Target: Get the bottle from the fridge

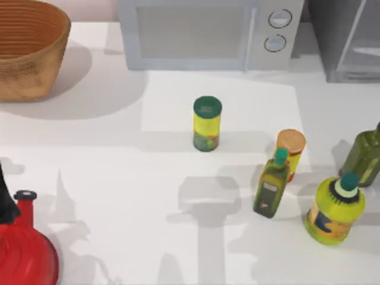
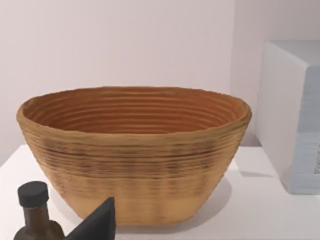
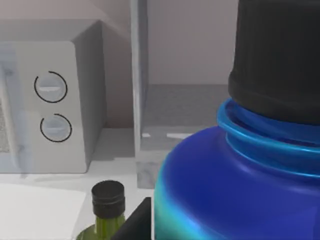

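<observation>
Close before right wrist, bottle, fridge behind

A white table is seen from above. A woven basket is set at ten o'clock, a microwave at twelve, and the fridge at one. A yellow can stands near the centre. Three bottles and an orange can are grouped at four, and a red kettle is placed at eight.
</observation>
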You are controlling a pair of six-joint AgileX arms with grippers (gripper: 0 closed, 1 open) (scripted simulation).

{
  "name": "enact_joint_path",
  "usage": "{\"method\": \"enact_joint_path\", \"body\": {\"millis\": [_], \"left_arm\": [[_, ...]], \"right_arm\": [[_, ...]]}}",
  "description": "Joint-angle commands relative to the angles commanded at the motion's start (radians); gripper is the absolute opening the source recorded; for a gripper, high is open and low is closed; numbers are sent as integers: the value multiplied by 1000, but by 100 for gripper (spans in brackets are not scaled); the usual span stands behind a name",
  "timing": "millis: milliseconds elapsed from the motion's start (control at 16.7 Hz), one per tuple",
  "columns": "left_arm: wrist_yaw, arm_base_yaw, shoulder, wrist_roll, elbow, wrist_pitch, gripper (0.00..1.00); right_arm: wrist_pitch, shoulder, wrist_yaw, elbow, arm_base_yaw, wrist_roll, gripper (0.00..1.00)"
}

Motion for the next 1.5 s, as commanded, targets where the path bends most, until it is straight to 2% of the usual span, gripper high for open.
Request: {"method": "enact_joint_path", "body": {"millis": [300,540,780,1260,1500], "left_arm": [[0,0,0,0,0,0,100],[0,0,0,0,0,0,100],[0,0,0,0,0,0,100],[0,0,0,0,0,0,100],[0,0,0,0,0,0,100]], "right_arm": [[27,30,24,25,27,5,0],[163,204,176,141,196,27,0],[352,524,420,296,455,74,0],[738,1382,997,593,1049,178,0],[913,1763,1250,725,1290,180,0]]}}
